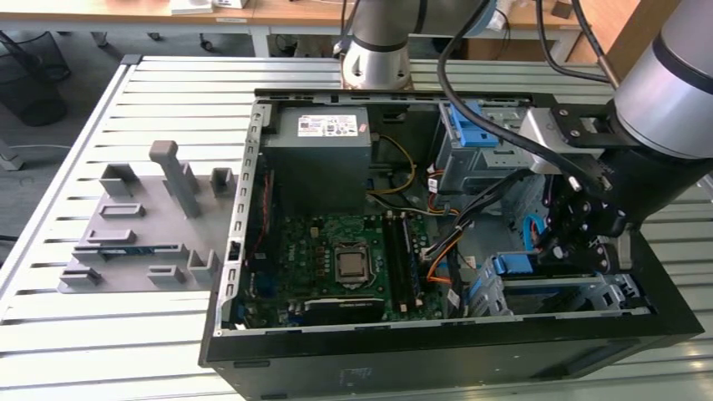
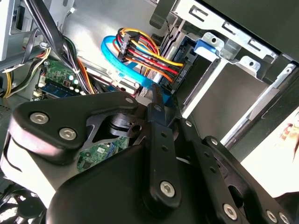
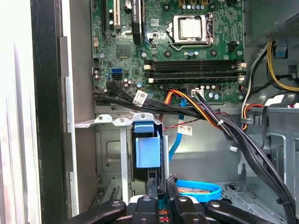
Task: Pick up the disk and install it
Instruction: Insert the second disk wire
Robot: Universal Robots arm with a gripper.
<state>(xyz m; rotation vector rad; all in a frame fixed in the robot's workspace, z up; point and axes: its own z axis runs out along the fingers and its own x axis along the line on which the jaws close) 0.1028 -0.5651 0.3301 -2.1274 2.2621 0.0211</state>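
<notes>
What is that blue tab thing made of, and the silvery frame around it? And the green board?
The blue tab looks like plastic: evenly coloured, smooth, with a soft sheen. The frame around it looks like bare sheet metal: grey, thin, with folded edges and punched holes. The green board is probably a glossy lacquered circuit board, dotted with small soldered parts. The pincer below the tab looks like matt black metal, though that is less sure.

disk (image 3: 147, 151) mostly hidden in bay, hand (image 3: 160, 186) cut off by edge

One computer case (image 1: 446, 351), one motherboard (image 1: 334, 251), one power-supply box (image 1: 326, 150), one grey fixture (image 1: 145, 225).
</notes>
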